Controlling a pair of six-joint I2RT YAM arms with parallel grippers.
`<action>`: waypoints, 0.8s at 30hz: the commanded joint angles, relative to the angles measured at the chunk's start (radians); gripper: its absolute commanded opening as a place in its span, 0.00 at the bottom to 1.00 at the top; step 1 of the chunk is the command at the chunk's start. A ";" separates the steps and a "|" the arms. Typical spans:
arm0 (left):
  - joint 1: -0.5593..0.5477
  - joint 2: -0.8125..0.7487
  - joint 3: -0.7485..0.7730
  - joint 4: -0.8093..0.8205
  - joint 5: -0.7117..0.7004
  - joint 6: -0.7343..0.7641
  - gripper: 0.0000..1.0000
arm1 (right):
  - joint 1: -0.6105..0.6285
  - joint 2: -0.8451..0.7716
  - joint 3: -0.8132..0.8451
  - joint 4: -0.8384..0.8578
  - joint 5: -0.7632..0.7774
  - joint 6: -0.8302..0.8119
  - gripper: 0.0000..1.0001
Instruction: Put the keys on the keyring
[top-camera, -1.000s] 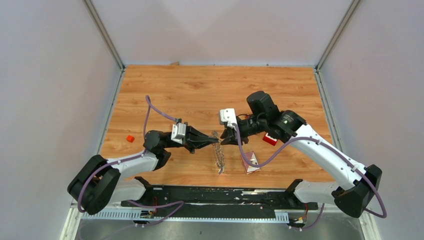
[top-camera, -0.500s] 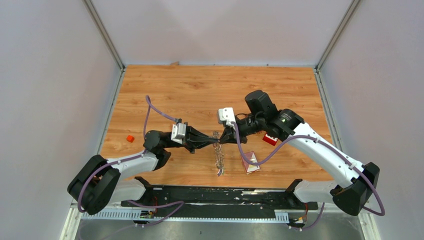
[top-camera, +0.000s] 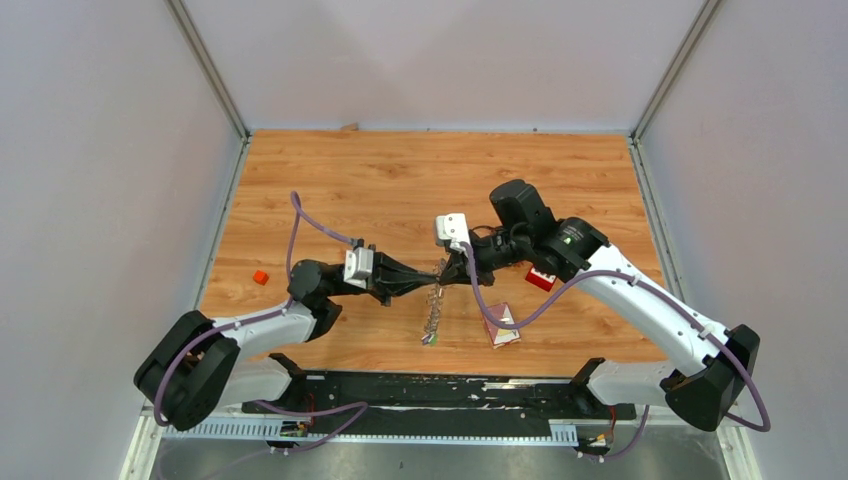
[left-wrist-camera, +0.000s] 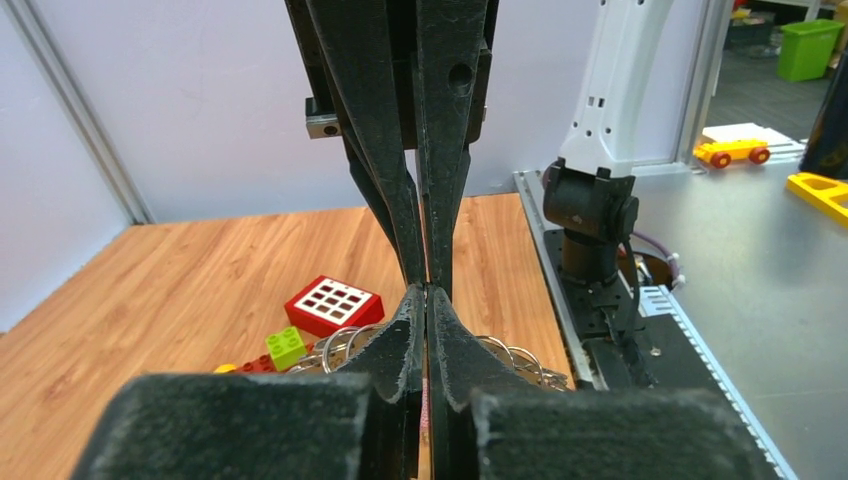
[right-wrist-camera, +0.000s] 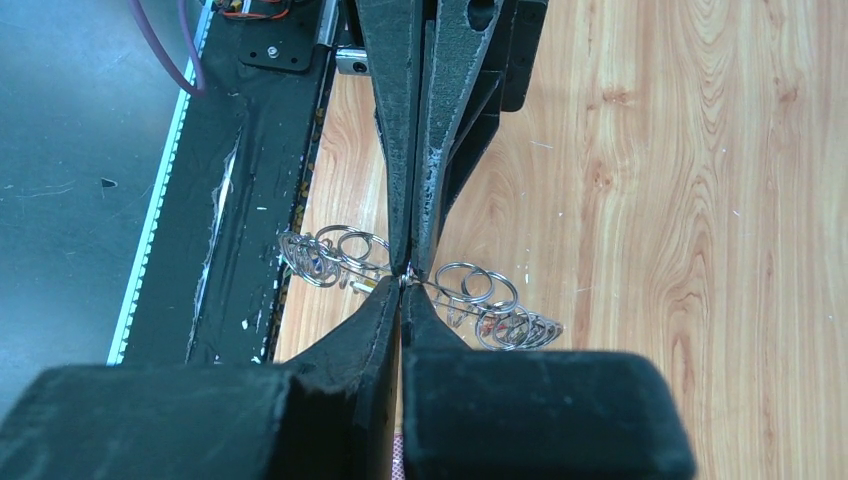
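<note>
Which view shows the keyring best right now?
Right wrist: the keyring fans out in sharp, close loops on both sides of the right pincer. Top external shows it small and dangling. Left wrist catches only a few loops behind the left pincer.

The table (top-camera: 400, 180) is wood-grain board, warm orange-brown, smooth with a low sheen; the keyring (right-wrist-camera: 510, 325) is thin bright metal wire and loops, polished and glinting; the fingers (right-wrist-camera: 380, 330) of the right gripper (right-wrist-camera: 402, 287) are black, matt and grainy; the left gripper (left-wrist-camera: 427, 297) is the same, scuffed pale along its edges; the red block (left-wrist-camera: 333, 303) and green brick (left-wrist-camera: 286, 346) are glossy plastic; the arm shells (top-camera: 665, 330) are smooth white plastic with a soft shine.
</note>
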 joint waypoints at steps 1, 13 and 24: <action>0.002 -0.029 0.023 -0.062 -0.005 0.088 0.12 | 0.002 -0.031 0.049 0.023 0.024 0.018 0.00; 0.007 -0.020 0.081 -0.185 0.037 0.150 0.28 | 0.004 -0.049 0.044 0.011 0.047 0.028 0.00; 0.005 0.038 0.110 -0.131 0.058 0.072 0.00 | 0.006 -0.042 0.046 0.017 0.035 0.032 0.00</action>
